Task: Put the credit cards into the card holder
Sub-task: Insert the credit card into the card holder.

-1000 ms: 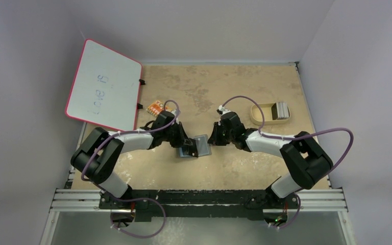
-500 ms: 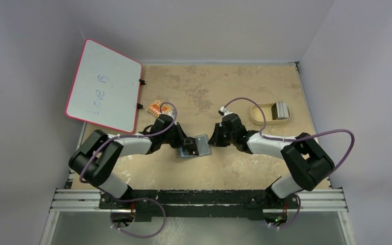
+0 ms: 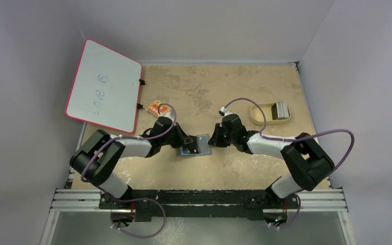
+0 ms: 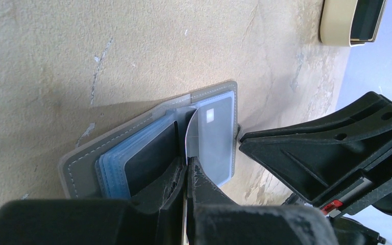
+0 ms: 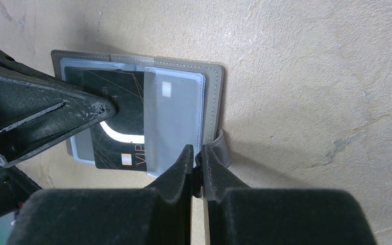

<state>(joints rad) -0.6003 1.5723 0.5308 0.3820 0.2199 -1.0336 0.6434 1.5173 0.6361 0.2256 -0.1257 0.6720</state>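
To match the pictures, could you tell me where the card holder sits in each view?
Top: card holder near centre.
Left wrist: lower centre-left, open.
Right wrist: upper left, open.
Shared landmark: left end effector, on it in all three.

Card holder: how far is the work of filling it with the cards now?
Under way: the card holder lies open, one dark card on its blue pockets. In hand: the left pincer pinches the dark card; the right pincer is shut at the holder's edge. Left: the stacked cards wait in the tray.
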